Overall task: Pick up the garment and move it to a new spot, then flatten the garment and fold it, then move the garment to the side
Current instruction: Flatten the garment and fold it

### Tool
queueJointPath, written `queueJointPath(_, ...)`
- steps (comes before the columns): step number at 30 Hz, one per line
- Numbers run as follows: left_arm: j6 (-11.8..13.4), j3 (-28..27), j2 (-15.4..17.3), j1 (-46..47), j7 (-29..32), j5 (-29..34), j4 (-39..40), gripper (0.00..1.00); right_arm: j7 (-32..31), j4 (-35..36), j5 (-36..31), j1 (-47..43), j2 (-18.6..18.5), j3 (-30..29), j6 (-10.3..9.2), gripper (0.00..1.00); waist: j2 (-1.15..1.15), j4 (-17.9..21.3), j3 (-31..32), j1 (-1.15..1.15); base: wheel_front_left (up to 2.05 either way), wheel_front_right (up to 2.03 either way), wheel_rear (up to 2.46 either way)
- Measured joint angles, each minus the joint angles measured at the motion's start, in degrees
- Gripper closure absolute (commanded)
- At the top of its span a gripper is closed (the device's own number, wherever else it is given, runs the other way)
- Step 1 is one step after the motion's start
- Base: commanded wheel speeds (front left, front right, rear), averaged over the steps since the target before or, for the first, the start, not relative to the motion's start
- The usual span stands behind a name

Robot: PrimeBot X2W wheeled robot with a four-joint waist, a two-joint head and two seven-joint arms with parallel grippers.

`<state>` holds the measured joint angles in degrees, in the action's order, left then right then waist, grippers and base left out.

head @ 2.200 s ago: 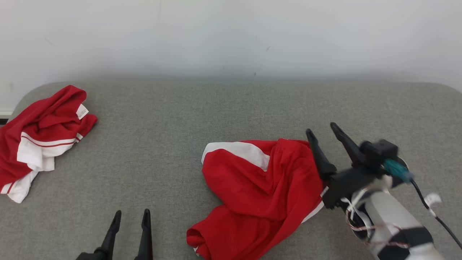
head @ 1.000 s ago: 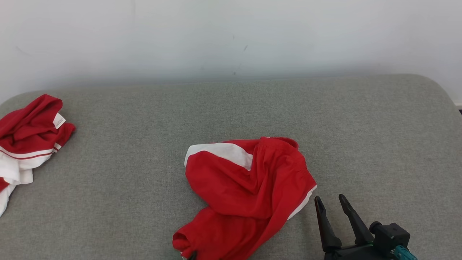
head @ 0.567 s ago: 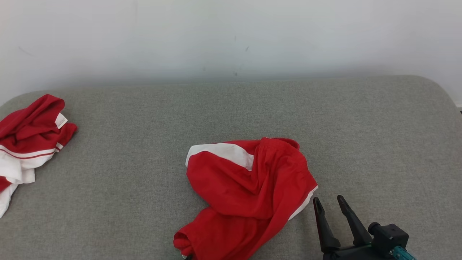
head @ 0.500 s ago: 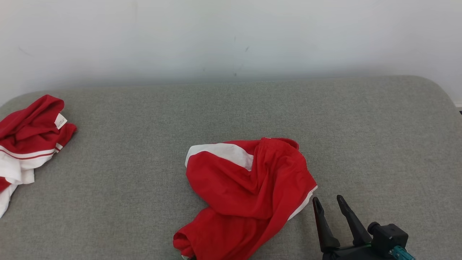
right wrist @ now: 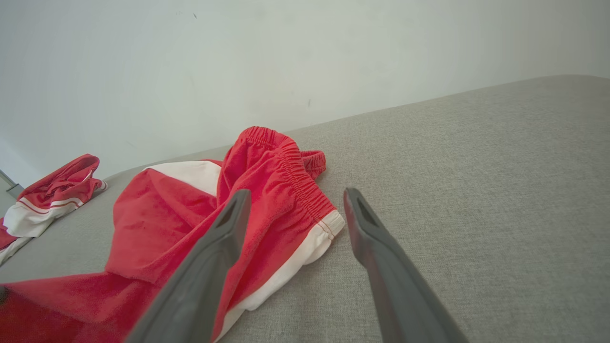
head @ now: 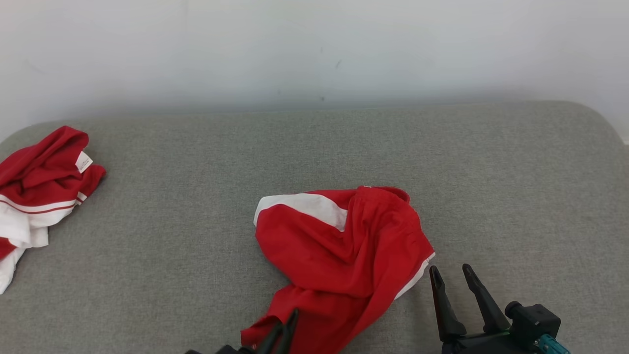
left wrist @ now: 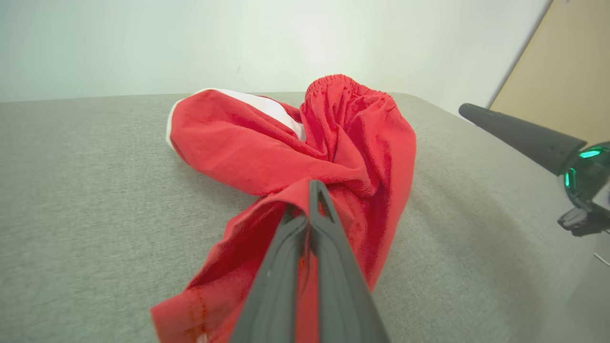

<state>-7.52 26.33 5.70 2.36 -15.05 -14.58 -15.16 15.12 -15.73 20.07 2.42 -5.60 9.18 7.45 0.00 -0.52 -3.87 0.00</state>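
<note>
Fig. My left gripper (left wrist: 312,190), fingers pressed together on a fold of the red shorts (head: 344,250). My right gripper (head: 450,270) is spread wide and holds nothing. The jersey (head: 42,182) lies crumpled at the grey cushion's (head: 196,221) far left. It is probably light, limp and slippery, best pinched at the raised fold beside its white label (head: 84,161).
</note>
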Motion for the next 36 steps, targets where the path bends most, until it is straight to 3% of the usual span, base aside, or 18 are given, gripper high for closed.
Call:
queueJointPath(5,0.0,-2.7,2.6,1.0,0.0,1.2,4.6,1.0,0.0,-0.1,0.0,0.1,0.2,0.5,0.01,0.0,0.0,-0.6,-0.4,0.0,0.0,0.0,0.0)
queueJointPath(9,0.0,-3.9,4.3,4.6,0.0,1.2,3.9,1.0,0.0,-0.7,0.0,1.3,0.1,1.6,0.01,0.0,0.0,0.0,-0.7,0.0,0.0,0.0,0.0)
queueJointPath(20,0.0,-7.2,8.7,11.6,0.0,-1.7,-5.4,1.0,0.0,-2.1,0.2,4.0,-0.2,2.4,0.0,0.0,0.0,5.3,-2.3,0.0,0.0,0.0,0.0)
queueJointPath(27,0.0,-12.2,10.0,14.0,0.0,-2.2,-9.4,1.0,0.0,-2.2,0.3,4.4,-0.4,2.3,0.0,0.0,0.0,7.3,-3.6,0.0,0.0,0.0,0.0)
queueJointPath(33,0.0,-11.8,9.8,15.5,0.0,-3.1,-13.2,1.0,0.0,-2.4,0.3,4.6,-0.5,2.1,0.0,0.0,0.0,7.1,-4.0,0.0,0.0,0.0,0.0)
queueJointPath(35,0.0,-12.3,9.5,15.6,0.0,-3.1,-13.2,0.53,0.0,-2.5,0.3,4.6,-0.5,2.1,0.0,0.0,0.0,6.6,-3.8,0.0,0.0,0.0,0.0)
queueJointPath(36,0.0,-12.5,9.3,15.6,0.0,-3.1,-13.1,0.0,0.0,-2.5,0.3,4.6,-0.5,2.0,0.0,0.0,0.0,6.3,-3.6,0.0,0.0,0.0,0.0)
